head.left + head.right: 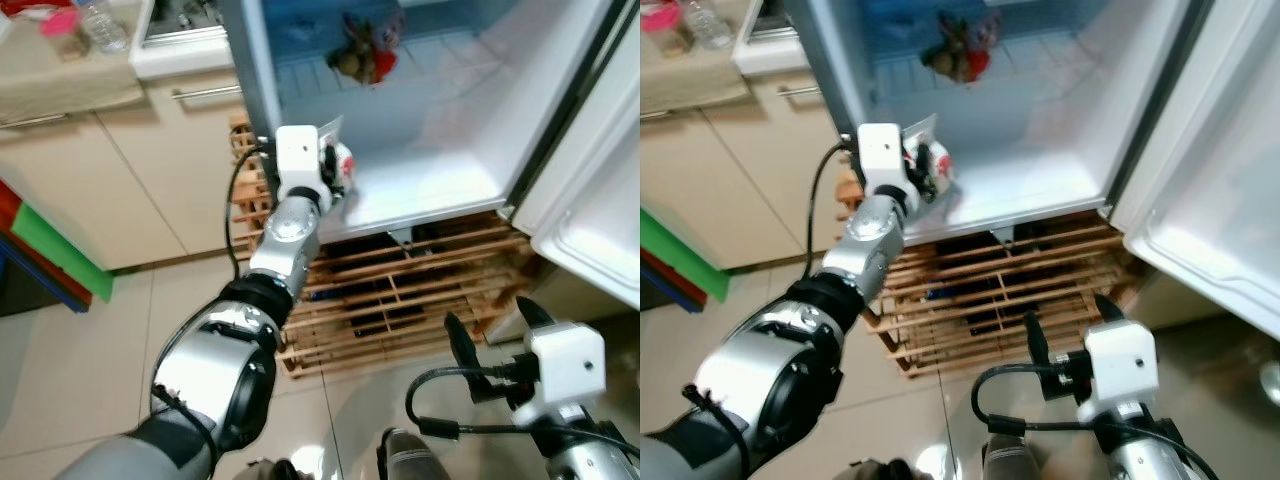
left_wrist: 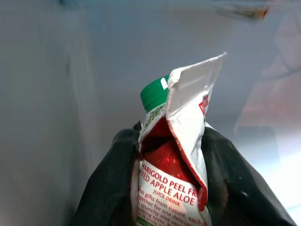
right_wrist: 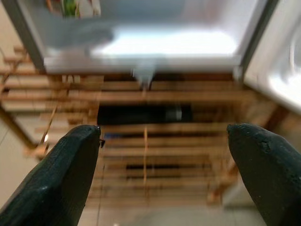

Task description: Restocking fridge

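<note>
Nearest the camera, at the lower left of the head views, the silver left arm [image 1: 215, 375] is seen reaching up toward the middle of the frame. At its end, the left gripper [image 2: 171, 188] is closed around a juice carton [image 2: 176, 165], with one black finger [image 2: 106, 188] pressed against each side of the pack. In the left wrist view the carton is shown upright, white and red, with a green cap [image 2: 154, 93] and a flattened top fold; the words "apple aloe juice drink" can be read on its face. In the left eye view the carton [image 1: 338, 165] is held just over the front edge of the fridge floor [image 1: 440, 170], at the left side of the open fridge.

At the upper left of the left eye view, a counter [image 1: 70, 70] with a clear bottle [image 1: 103, 25] is seen above pale cabinet doors [image 1: 120, 180]. Toward the upper middle, a bag of produce [image 1: 365, 55] lies at the back of the fridge's white interior. Below the fridge, a wooden pallet [image 1: 400, 300] rests on the tiled floor [image 1: 90, 370].

At the lower right, the right gripper [image 3: 164, 155] is held low over the floor, its two fingers [image 3: 61, 174] spread wide with nothing between them, pointing toward the pallet. At the far right, the open fridge door [image 1: 590, 200] is seen.
</note>
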Available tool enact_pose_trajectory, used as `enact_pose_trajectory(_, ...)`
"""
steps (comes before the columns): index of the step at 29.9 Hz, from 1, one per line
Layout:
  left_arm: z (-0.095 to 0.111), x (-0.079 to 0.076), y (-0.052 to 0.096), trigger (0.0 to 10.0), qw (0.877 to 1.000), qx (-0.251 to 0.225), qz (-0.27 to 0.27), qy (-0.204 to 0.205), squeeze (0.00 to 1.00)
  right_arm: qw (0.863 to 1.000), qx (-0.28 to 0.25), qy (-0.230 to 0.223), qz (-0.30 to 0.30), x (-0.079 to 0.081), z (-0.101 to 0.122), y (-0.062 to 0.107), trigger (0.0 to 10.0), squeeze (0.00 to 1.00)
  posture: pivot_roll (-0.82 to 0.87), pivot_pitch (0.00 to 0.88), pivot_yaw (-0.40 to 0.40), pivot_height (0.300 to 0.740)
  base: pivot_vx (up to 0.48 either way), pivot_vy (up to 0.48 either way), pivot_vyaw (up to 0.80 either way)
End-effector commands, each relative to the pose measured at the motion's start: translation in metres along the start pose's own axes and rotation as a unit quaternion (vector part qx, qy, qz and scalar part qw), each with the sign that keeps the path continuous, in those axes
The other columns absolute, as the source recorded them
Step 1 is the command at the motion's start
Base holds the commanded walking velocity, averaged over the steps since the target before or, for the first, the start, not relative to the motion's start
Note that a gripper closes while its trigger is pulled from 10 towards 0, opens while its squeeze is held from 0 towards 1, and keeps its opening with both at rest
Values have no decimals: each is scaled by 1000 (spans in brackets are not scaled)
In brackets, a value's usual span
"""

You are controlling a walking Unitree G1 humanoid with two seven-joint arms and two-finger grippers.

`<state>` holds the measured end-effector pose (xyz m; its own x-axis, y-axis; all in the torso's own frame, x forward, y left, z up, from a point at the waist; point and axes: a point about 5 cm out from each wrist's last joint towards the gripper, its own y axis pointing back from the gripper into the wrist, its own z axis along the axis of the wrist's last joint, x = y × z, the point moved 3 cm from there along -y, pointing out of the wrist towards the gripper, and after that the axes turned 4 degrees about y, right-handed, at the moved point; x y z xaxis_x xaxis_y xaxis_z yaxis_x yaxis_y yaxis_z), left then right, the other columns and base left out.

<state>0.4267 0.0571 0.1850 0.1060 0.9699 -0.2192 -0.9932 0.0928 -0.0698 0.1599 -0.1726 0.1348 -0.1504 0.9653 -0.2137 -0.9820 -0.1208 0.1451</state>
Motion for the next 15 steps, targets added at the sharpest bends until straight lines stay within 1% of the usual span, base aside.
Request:
enact_pose_trajectory(1,5,21,-3,10000,999,3,30,11,0,1000,-1,-1,-7,1,7,7,10000,0,-468,333,131,740,0,0,0)
enact_pose_trajectory(3,7,16,-4,10000,999,-3,28,14,0,1000,11,-2,-8,5,11,20,10000,0,-503,367,137,740,0,0,0)
enact_pose_trajectory(5,13,13,-6,10000,999,-12,32,28,0,1000,21,-4,-13,7,14,28,10000,0,-524,389,142,740,0,0,0)
enact_pose_trajectory(7,20,15,-8,10000,998,-24,40,38,0,999,28,-6,-19,9,17,37,10000,0,-540,403,144,740,0,0,0)
enact_pose_trajectory(8,20,15,-8,10000,998,-24,40,38,0,999,28,-6,-19,9,17,37,10000,0,-540,403,144,740,0,0,0)
enact_pose_trajectory(11,29,20,-11,10000,996,-32,59,52,0,999,33,-5,-24,11,18,49,10000,0,-568,432,144,740,0,0,0)
enact_pose_trajectory(12,33,19,-13,10000,996,-34,60,63,0,999,34,-4,-26,13,18,54,10000,0,-579,441,146,740,0,0,0)
enact_pose_trajectory(13,33,19,-13,10000,996,-34,60,63,0,999,34,-4,-26,13,18,54,10000,0,-579,441,146,740,0,0,0)
enact_pose_trajectory(14,38,15,-14,10000,995,-38,55,70,0,999,38,-4,-28,15,17,59,10000,0,-593,454,148,740,0,0,0)
enact_pose_trajectory(15,42,12,-16,10000,995,-45,50,69,886,999,41,-4,-31,16,17,61,10000,0,-599,458,152,740,0,0,0)
